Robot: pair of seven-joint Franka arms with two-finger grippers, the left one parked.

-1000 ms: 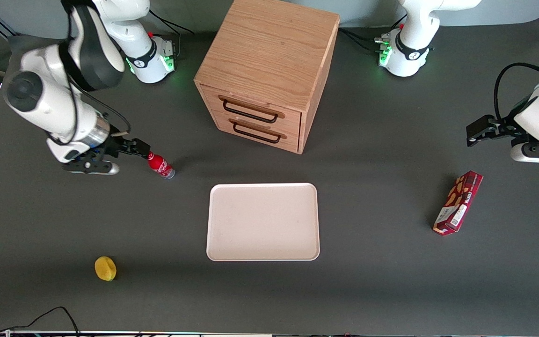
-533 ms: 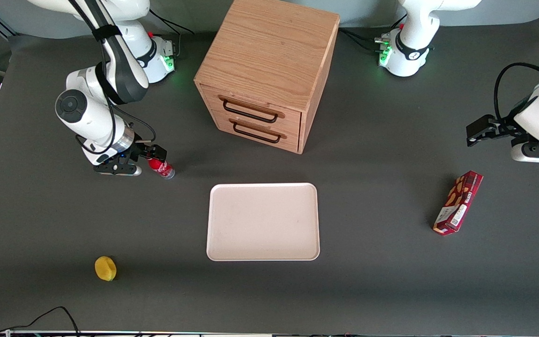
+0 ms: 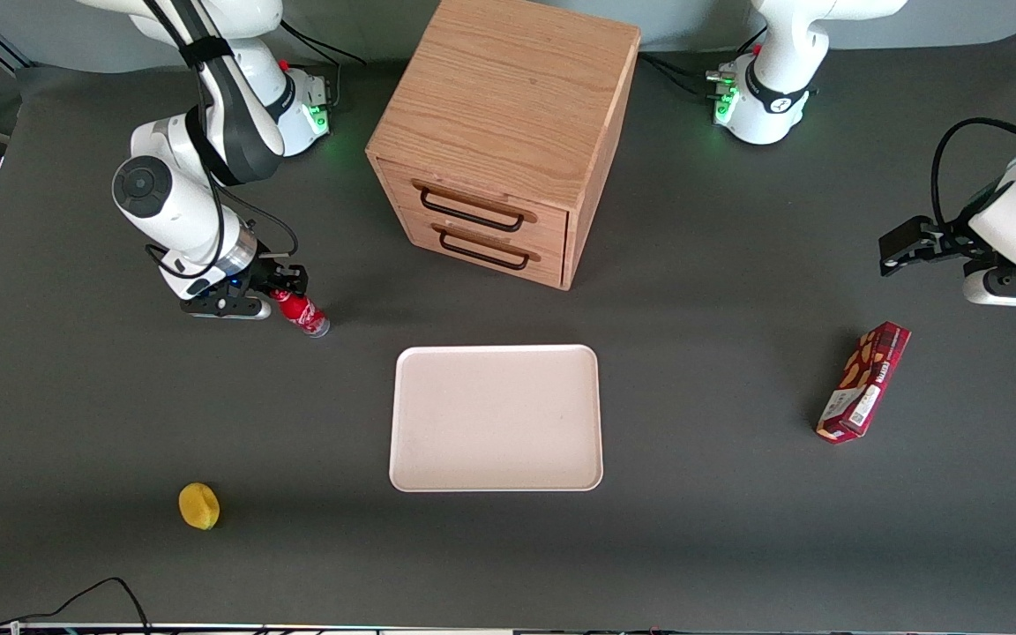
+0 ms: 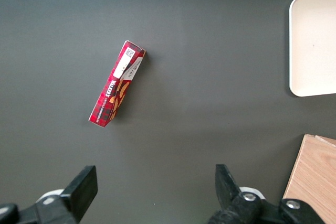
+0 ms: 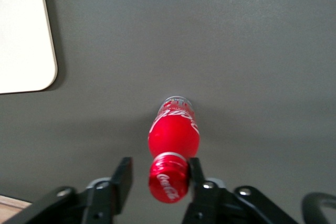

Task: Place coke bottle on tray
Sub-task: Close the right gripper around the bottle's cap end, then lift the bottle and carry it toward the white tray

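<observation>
The coke bottle (image 3: 303, 315), small and red with a red cap and clear base, stands on the dark table, farther from the front camera than the tray and toward the working arm's end. My right gripper (image 3: 288, 286) is at the bottle's top. In the right wrist view the gripper (image 5: 160, 170) is open with the cap between its fingers: one finger (image 5: 196, 171) is against the cap, the other stands apart. The bottle body (image 5: 174, 136) shows below the cap. The pale cream-pink tray (image 3: 496, 417) lies bare at the table's middle, and its corner shows in the right wrist view (image 5: 23, 30).
A wooden two-drawer cabinet (image 3: 499, 132) stands farther from the camera than the tray. A dark-red snack box (image 3: 863, 381) lies toward the parked arm's end. A small yellow object (image 3: 198, 506) lies near the table's front edge, toward the working arm's end.
My right arm has swung in toward the bottle, and the gripper now straddles its cap. The bottle and the tray have not moved.
</observation>
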